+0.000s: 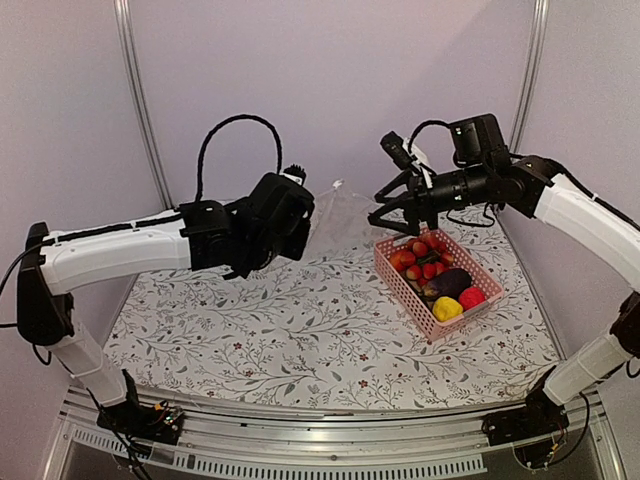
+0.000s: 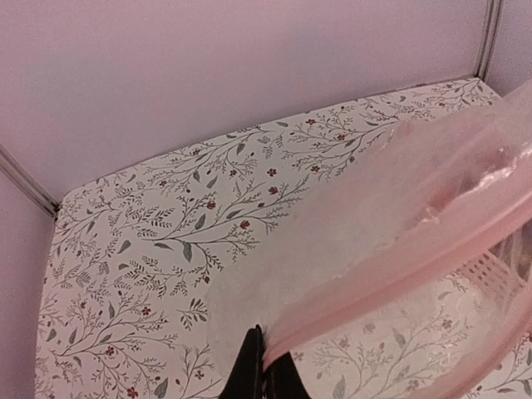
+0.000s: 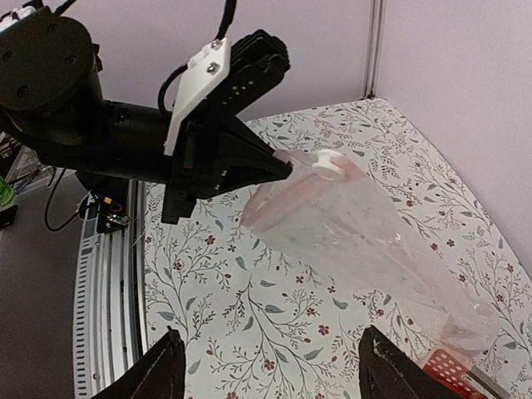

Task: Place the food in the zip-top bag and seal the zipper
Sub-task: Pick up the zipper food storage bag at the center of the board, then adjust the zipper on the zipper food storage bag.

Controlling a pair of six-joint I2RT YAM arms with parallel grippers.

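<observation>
Left jaws around zip-top bag (image 2: pixel 432 191) edge

The table (image 1: pixel 300 330) in front of me is covered in a white print of leafy sprigs and small red flowers, and on its right side the pink slatted basket (image 1: pixel 400 295) sits at an angle, filled with toy food (image 1: pixel 425 262).

The clear crinkly plastic bag (image 2: pixel 432 191) runs off the left wrist view's right edge; right wrist view crops the pink slatted basket (image 3: pixel 449 370)
</observation>
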